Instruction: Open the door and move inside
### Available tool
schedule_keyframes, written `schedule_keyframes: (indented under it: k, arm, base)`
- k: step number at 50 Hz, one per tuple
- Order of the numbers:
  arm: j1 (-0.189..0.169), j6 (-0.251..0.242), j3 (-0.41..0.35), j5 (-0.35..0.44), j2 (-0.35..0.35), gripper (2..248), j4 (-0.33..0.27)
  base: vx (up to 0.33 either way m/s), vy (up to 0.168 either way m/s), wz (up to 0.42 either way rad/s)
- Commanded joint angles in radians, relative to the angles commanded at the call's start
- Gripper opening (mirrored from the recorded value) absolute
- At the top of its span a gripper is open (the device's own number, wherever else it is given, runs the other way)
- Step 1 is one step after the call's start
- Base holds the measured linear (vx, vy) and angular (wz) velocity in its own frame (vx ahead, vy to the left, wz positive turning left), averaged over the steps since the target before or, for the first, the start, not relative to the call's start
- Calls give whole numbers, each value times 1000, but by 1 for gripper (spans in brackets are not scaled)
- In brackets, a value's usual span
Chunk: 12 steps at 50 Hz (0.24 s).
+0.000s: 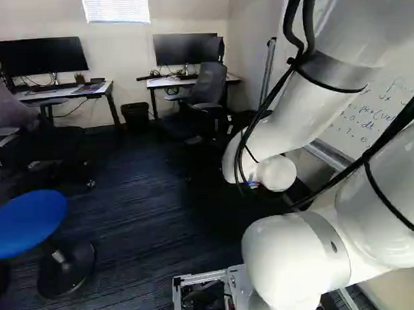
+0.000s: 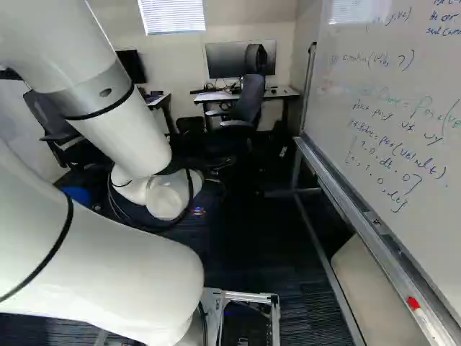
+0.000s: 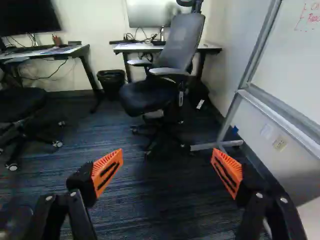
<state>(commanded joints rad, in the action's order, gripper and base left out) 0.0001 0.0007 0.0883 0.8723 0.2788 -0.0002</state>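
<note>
Jaws spread wide, nothing between them: the gripper (image 3: 167,172) hangs over dark carpet (image 3: 150,200) with its orange pads (image 3: 106,170) well apart. Straight ahead of it sits a black chair (image 3: 160,75), turned side-on, and everything else I'll place off that. Behind the chair, a desk (image 3: 165,47) with a monitor (image 2: 234,59); beside it toward the wall, a bin (image 3: 111,80). On the chair's other side a whiteboard (image 2: 389,130) on a wheeled frame runs back toward the base. Well short of the chair, off to the side, a blue stool (image 1: 24,221). No door in any view, so I can't say where it stands; the base looks to be inside an office already. The risk: roll on and the chair's legs or the whiteboard's foot (image 3: 215,146) could catch the base, the arm being bulky and folded close.
</note>
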Motion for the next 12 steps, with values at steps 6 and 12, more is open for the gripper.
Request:
schedule_keyframes:
  k: [6,12]
  arm:
    - [0,-1,-1,0,0,247,0]
    - [0,-1,-1,0,0,247,0]
  base:
    - [0,0,0]
    - [0,0,0]
